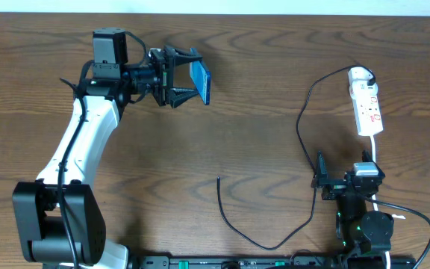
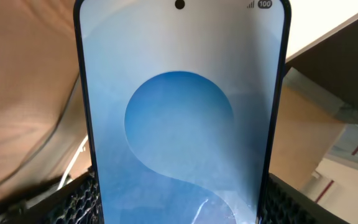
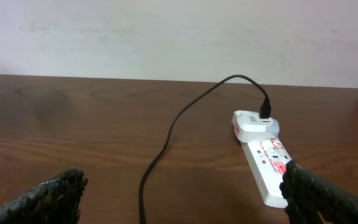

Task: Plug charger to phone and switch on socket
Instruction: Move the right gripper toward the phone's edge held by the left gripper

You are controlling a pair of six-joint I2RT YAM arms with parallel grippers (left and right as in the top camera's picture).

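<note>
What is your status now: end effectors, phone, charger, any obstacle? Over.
Left end effector shut on phone. Right end effector open, empty, short of socket. Charger plugged into socket, free tip loose on table, not in phone. Nothing in the way.

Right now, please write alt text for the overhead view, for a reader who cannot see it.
The left gripper holds the phone on edge over a wooden table. At right, the charger runs from the socket to a loose tip; the right gripper is open.

A brown wooden table [image 1: 200,142] bears the charger [image 3: 166,138] and socket [image 1: 367,108].
</note>
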